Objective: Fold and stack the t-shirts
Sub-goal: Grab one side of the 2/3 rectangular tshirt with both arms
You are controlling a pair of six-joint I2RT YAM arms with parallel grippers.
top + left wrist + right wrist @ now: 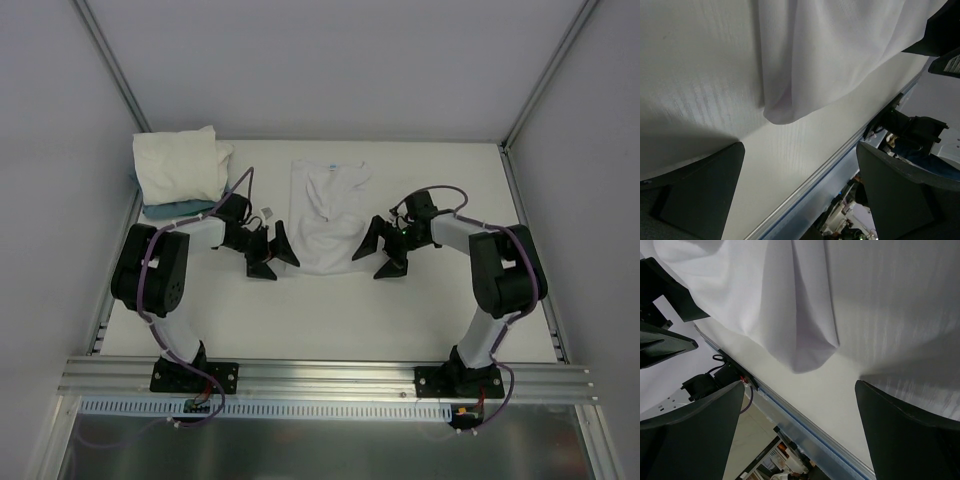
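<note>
One white t-shirt (328, 215) lies in the middle of the table as a long, narrow shape, collar toward the back. My left gripper (274, 255) stands open just left of its near hem, and my right gripper (379, 256) stands open just right of it. In the left wrist view the shirt's near corner (790, 105) lies on the table ahead of the open left gripper (800, 150), not touching it. The right wrist view shows the other near corner (810, 357) ahead of the open right gripper (800, 386). Folded white t-shirts (180, 165) sit stacked at the back left.
The stack rests on a teal-blue flat item (176, 209). A small pale tag (268, 210) lies near the left wrist. Metal frame rails run along the table's left side (112, 290), right side (535, 260) and near edge (330, 375).
</note>
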